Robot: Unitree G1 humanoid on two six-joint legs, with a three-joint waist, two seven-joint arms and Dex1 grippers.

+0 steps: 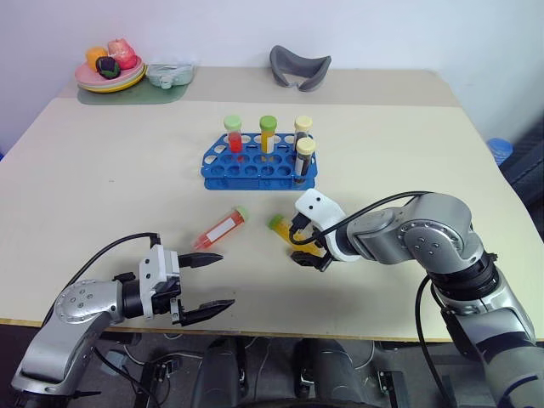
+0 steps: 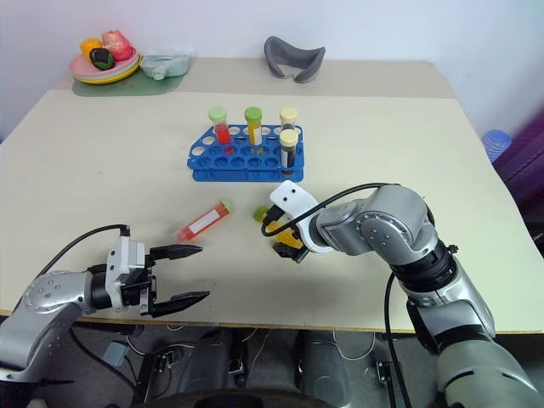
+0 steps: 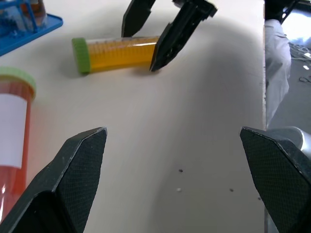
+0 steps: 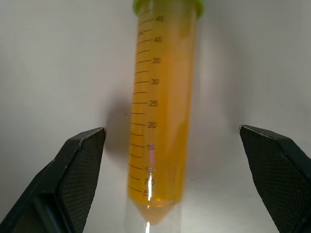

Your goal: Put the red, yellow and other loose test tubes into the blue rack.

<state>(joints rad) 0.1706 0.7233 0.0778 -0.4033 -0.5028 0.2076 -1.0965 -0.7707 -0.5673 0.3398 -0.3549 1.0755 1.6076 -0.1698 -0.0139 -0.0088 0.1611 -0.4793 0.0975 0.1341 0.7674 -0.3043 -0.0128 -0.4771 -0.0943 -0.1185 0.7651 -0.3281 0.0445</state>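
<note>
I see the blue rack (image 1: 259,163) standing mid-tabletop (image 1: 102,170) with four tubes upright in it: a red one with a green cap (image 1: 234,134), a yellow one with a green cap (image 1: 268,133), and two cream-capped dark tubes (image 1: 303,146) at its right end. The rest of its holes look vacant.

Two loose tubes lie flat on my side of the rack. The red-orange tube (image 1: 220,228), white label up and green cap toward the rack, rests just ahead of my left tool (image 1: 206,285), whose fingers stand wide apart with nothing between them. The yellow tube (image 4: 160,107) lies between the spread fingers of my right tool (image 1: 308,252), which tilts down over it; the fingers are apart and not touching it in the wrist view. Nothing lies between either tube and the rack.

At the far edge sit a plate (image 1: 109,78) of toy food on a green mat (image 1: 127,92), a small clear container (image 1: 170,74) and a grey curved object (image 1: 299,66).
</note>
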